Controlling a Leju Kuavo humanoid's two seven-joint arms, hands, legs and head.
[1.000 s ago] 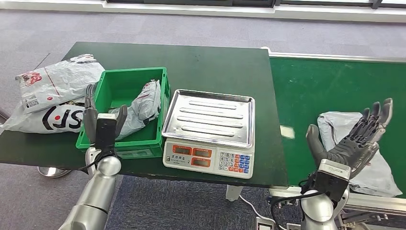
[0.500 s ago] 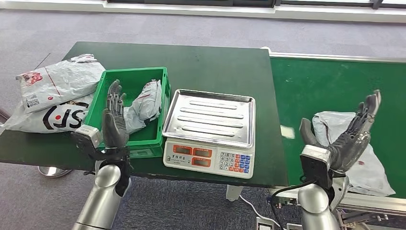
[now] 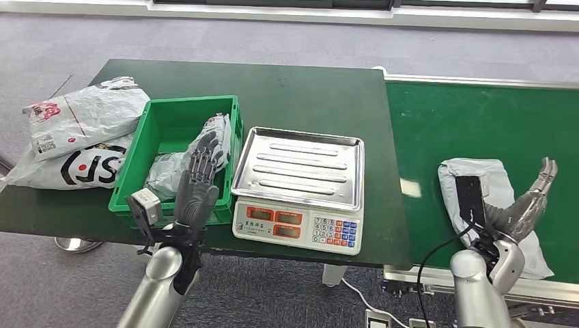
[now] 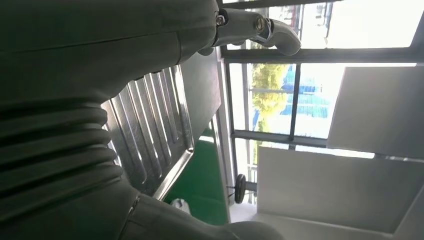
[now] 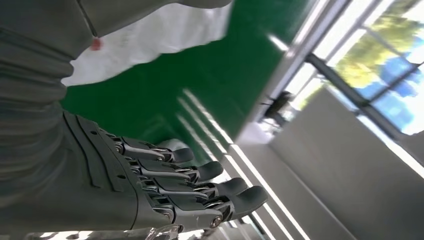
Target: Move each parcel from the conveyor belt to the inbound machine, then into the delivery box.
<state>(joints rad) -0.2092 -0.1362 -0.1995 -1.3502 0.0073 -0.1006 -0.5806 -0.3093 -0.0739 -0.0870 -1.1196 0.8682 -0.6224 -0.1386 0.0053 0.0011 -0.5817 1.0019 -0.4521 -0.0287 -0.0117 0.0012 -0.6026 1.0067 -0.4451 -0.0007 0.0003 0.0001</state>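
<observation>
A grey-white parcel (image 3: pixel 500 182) lies on the green conveyor belt (image 3: pixel 471 119) at the right. My right hand (image 3: pixel 524 205) hovers over the parcel's near right part, fingers stretched out and holding nothing; in the right wrist view its fingers (image 5: pixel 200 187) reach past the parcel (image 5: pixel 160 30). My left hand (image 3: pixel 197 183) is raised with spread fingers, empty, in front of the green box (image 3: pixel 171 102), near its right front corner. A grey parcel (image 3: pixel 213 135) lies inside the box. Between box and belt stands the scale with its steel tray (image 3: pixel 300 167), also in the left wrist view (image 4: pixel 150 135).
Two more parcels (image 3: pixel 82 113) (image 3: pixel 75 167) are piled on the dark table (image 3: pixel 293 89) left of the box. The scale's keypad (image 3: pixel 297 229) faces the table's front edge. Grey floor surrounds the table.
My left hand has swung right, from the box's left front to its right front corner. My right hand has turned and sunk lower over the parcel on the belt.
</observation>
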